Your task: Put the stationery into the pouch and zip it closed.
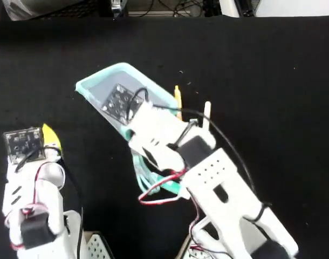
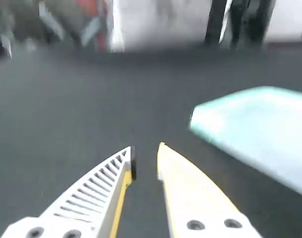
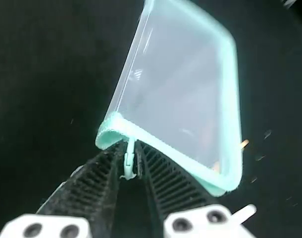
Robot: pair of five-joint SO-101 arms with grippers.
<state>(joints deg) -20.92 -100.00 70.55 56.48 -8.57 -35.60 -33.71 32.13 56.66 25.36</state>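
1. The see-through pouch (image 1: pixel 97 86) with teal edging is held up at a tilt over the black worktop (image 1: pixel 272 81). It sits about midway between the near and far edges, a little toward the left edge, with one rounded corner aimed at the far left corner
2. Its teal zip pull (image 3: pixel 127 163) sticks out at the end of the zipper line. In the right wrist view the right gripper (image 3: pixel 130 148) has its two black ribbed fingers (image 3: pixel 91 188) clenched on it
3. The right arm (image 1: pixel 229 189) extends from the near right corner and lies across the near half of the pouch, with red and black cables (image 1: pixel 159 194) looped beside it
4. A yellow stick (image 1: pixel 177 100) and a pale stick (image 1: pixel 207 112) show just beside the side of the pouch that faces the right edge, both pointing toward the far edge. Their near ends are hidden under the right arm, so it cannot be told whether they are partly inside the pouch
5. The left gripper (image 2: pixel 146 154) sits near the left edge, toward the near left corner and well apart from the pouch. Its white and yellow fingers are released, with a narrow gap at the tips and nothing between them
6. Beyond the far edge, blurred room clutter (image 1: pixel 153 6) lines the background
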